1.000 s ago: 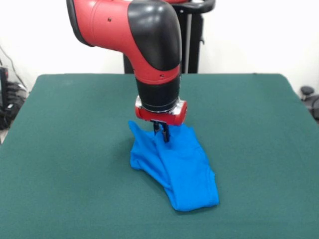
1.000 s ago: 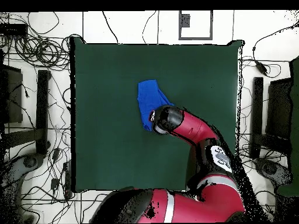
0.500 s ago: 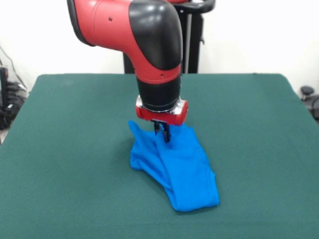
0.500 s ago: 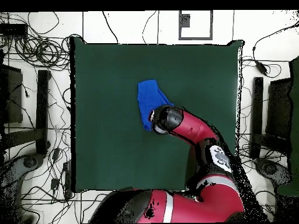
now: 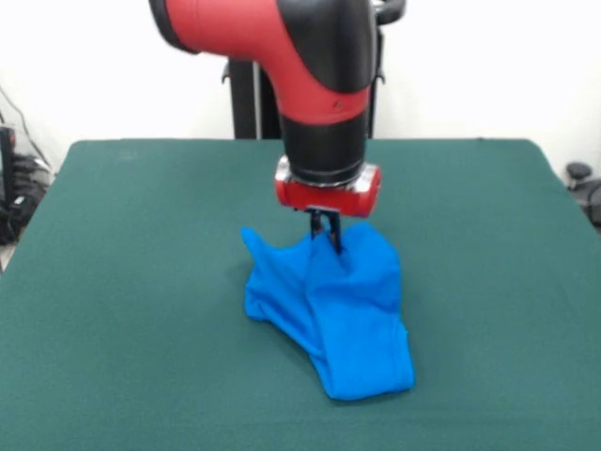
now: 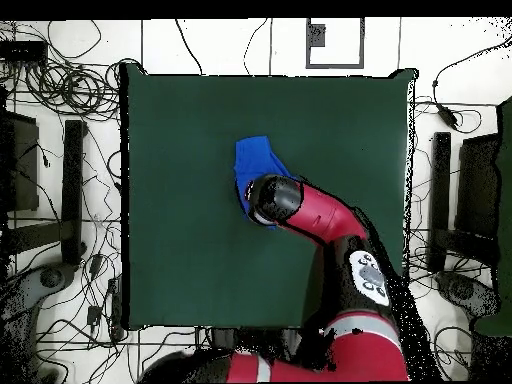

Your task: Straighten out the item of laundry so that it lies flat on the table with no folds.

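Front view has the black claw (image 5: 328,232) pinched onto a raised fold of the crumpled bright blue T-shirt (image 5: 329,305), frame centre. Overhead, the red arm (image 6: 310,210) hides the claw, only the shirt's upper part showing on the dark green felt worktop (image 6: 180,200).

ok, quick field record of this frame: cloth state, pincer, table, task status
cloth: blue T-shirt, bunched and folded, one part drawn up to a peak under the pincer
pincer: pointing down, tips shut on a pinch of the T-shirt's far part
arm: red and black, covers part of the T-shirt in the overhead view
table: dark green top, T-shirt near its middle
task status: not flat, folds remain
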Controlling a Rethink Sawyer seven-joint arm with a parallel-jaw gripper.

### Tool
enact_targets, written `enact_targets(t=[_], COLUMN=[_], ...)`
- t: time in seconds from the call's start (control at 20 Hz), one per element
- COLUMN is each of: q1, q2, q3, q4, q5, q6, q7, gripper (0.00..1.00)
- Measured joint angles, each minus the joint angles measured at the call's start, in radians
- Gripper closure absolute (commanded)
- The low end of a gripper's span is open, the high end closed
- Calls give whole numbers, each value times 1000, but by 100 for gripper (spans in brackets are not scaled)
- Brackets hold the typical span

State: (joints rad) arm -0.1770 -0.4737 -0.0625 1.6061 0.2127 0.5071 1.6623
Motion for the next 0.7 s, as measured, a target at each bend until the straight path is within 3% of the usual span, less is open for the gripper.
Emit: enact_targets(t=[0.35,0.7], q1=[75,113], q2=[-90,-126], q3=[-6,-9], q4=[25,48], q5=[39,70], q6=[0,0], q7=[1,1], gripper=[100,100])
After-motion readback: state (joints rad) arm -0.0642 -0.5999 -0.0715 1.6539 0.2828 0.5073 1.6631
